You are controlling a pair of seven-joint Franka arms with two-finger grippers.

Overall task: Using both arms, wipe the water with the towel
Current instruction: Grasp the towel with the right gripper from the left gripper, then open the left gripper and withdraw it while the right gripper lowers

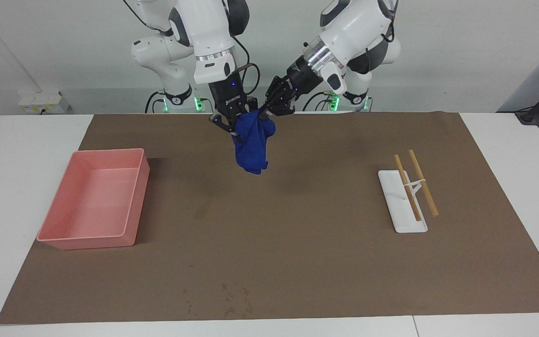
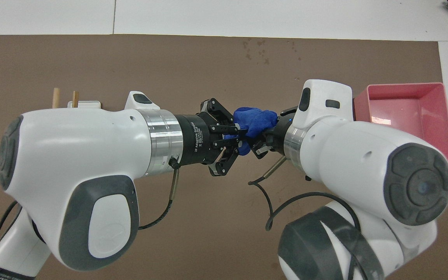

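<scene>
Both grippers, right gripper and left gripper, pinch the towel aloft mid-table; it should descend squarely onto the water, toward the pink tray.

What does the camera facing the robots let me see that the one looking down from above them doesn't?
Only the facing view shows the towel hanging clear above the mat, the faint water smudge, and the whole white holder with its two sticks.

Both views show the left gripper side-on.

Both show the right gripper and left gripper at the towel, and the pink tray.
</scene>
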